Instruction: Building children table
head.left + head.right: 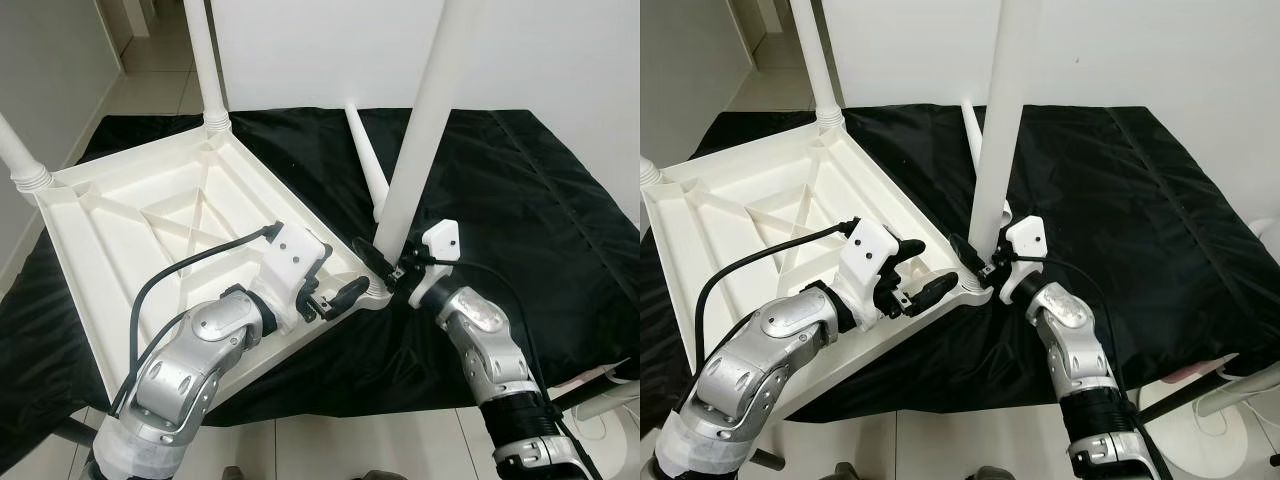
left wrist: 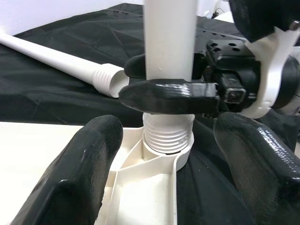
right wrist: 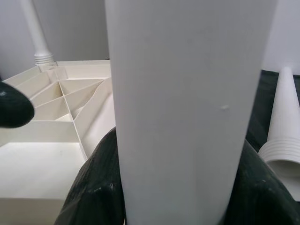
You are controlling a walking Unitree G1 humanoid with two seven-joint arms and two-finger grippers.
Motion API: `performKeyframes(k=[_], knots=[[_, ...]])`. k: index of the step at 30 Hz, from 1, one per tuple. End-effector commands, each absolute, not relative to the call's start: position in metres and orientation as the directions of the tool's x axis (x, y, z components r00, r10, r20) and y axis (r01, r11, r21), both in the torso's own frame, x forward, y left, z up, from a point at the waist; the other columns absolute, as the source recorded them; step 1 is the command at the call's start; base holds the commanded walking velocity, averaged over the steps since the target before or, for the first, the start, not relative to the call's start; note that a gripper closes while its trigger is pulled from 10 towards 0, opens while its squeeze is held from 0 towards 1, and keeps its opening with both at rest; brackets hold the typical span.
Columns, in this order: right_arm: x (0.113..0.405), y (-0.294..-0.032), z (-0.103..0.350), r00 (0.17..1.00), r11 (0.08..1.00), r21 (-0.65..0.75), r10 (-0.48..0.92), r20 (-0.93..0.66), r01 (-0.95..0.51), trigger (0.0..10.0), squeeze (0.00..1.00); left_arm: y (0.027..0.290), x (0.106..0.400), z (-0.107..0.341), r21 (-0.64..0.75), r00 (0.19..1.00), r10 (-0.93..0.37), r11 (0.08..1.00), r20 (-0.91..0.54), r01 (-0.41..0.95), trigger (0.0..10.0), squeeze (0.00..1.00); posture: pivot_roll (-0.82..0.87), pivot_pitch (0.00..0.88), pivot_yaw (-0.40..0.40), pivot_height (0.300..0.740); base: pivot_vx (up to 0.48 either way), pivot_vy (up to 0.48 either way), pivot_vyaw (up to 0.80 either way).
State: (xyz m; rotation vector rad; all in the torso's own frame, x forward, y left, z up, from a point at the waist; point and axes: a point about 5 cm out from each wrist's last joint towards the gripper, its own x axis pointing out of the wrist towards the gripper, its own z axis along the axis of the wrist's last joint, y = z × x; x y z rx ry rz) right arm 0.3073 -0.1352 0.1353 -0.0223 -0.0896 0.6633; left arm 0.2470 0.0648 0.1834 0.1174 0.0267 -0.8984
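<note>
While the right gripper (image 1: 392,268) pinches the leg (image 1: 418,130), we screw it upright.
We keep the left gripper (image 1: 338,297), jaws spread, hovering near the tabletop's corner socket (image 2: 165,154).

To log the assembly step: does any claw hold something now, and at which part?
The right claw is shut on the upright white leg, just above its threaded end in the tabletop corner socket. The left claw is open and holds nothing.

Bright, even indoor light, soft shadows. Glare on my glossy black fingers (image 2: 79,173) in left wrist view; near stuff soft-focus there. Head views sharp, slight edge bowing.
</note>
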Motion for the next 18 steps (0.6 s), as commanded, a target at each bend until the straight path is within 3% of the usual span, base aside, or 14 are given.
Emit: performKeyframes(k=[1,9,18], knots=[[0.2997,-0.1390,0.0918,0.798,0.808,0.039,0.587,-0.137,-0.588,10.0,0.00,0.0663,0.2476,0.1865,0.097,0.646,-0.761,0.640,-0.061,0.763,10.0,0.00,0.00,0.037,0.019,0.740,0.000,0.000,0.00],[0.3056,-0.1376,0.0921,0.812,0.830,0.064,0.556,-0.178,-0.554,10.0,0.00,0.0661,0.2476,0.1880,0.100,0.645,-0.762,0.638,-0.057,0.763,10.0,0.00,0.00,0.037,0.017,0.740,0.000,0.000,0.00],[0.2989,-0.1342,0.0910,0.810,0.817,-0.006,0.569,-0.142,-0.576,10.0,0.00,0.0658,0.2470,0.1884,0.099,0.647,-0.761,0.640,-0.055,0.762,10.0,0.00,0.00,0.039,0.010,0.740,0.000,0.000,0.00]])
